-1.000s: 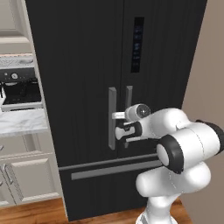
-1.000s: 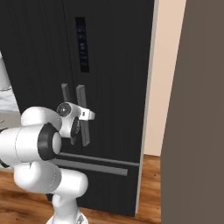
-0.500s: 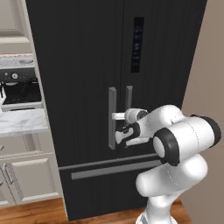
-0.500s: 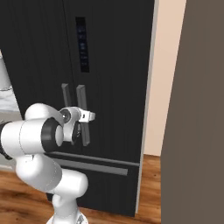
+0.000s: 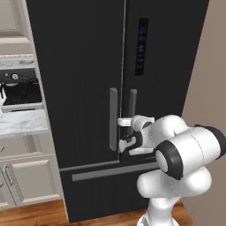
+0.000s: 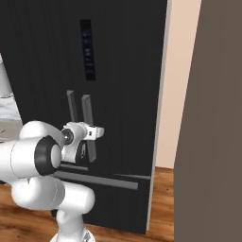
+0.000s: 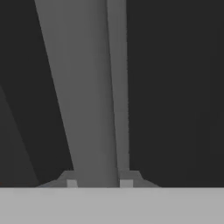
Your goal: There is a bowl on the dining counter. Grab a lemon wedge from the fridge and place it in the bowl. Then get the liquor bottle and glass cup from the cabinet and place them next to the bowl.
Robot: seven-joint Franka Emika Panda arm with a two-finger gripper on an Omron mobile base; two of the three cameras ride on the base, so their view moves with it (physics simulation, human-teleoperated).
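- Clearly, the step in hand is opening the fridge (image 5: pixel 84 66) to reach the lemon wedge, which presumably lies behind its doors, the right one already slightly ajar.
- Handling, as a judgement: the door is heavy and stiff, and likely held by a seal when shut, so it should resist at first and then swing freely on its hinge. The pull should follow the door's arc rather than a straight line.
- The bar handle (image 7: pixel 89 105) is rigid and smooth, so a grip could slide along it. About the middle of the bar, where the pincer (image 5: pixel 125 145) sits, looks a fair place to hold. It is far from the hinge edge, which gives good leverage.
- The pincer is closed down around the bar. In the hand view its fingertips (image 7: pixel 72 183) press against either side of the grey bar, with no gap to be seen.
- I cannot tell for certain which of the two handles it holds. The base views suggest the right door's, near the centre seam.
- Looks: a tall black French-door fridge, with two grey vertical bars side by side at the seam and a dark display panel (image 5: pixel 142 46) high on the right door. A long grey pull runs across the drawer below.
- Position: the fridge stands directly ahead of the base, between a beige wall at the right and the pale marble surface (image 5: pixel 20 123) at the left.
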